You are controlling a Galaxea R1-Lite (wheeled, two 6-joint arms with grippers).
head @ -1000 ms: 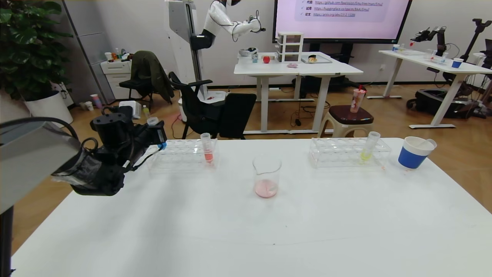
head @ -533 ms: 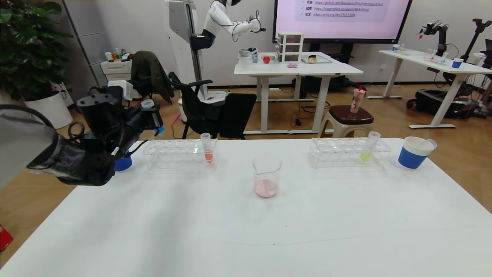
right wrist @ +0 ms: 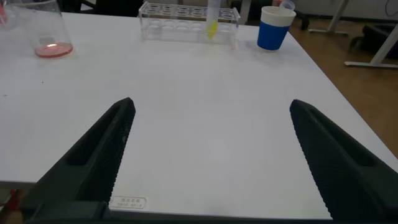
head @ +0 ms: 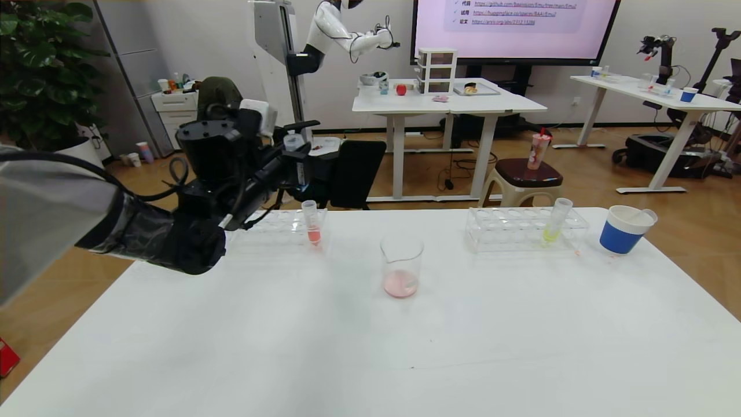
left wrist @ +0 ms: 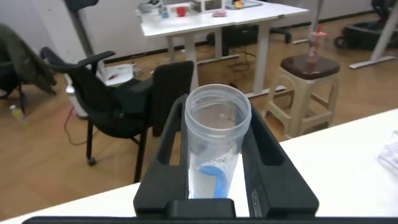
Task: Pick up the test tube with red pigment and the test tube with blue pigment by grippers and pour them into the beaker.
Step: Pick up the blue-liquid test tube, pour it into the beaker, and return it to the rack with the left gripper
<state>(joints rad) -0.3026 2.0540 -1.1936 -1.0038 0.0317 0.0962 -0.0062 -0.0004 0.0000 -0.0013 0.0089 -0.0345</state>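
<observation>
Gripping slim clear tube (left wrist: 217, 140); glass beaker (head: 402, 266) on table

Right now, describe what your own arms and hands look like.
The left arm has a grey sleeve-like forearm, a glossy black wrapped wrist, black cables and a thin white lead. The left hand is matte black, with two flat parallel fingers. The right hand has long black tapering fingers with ribbed inner edges.

The wall screen (head: 515, 29) behind the far desk (head: 446, 103) shows underlined link lines, approx. "https://github.com/…", "https://huggingface.co/…", "https://arxiv.org/abs/2312.13288", w/ small unreadable labels before each; a white sticker (right wrist: 129, 201) by the right gripper (right wrist: 211, 155) is illegible.
</observation>
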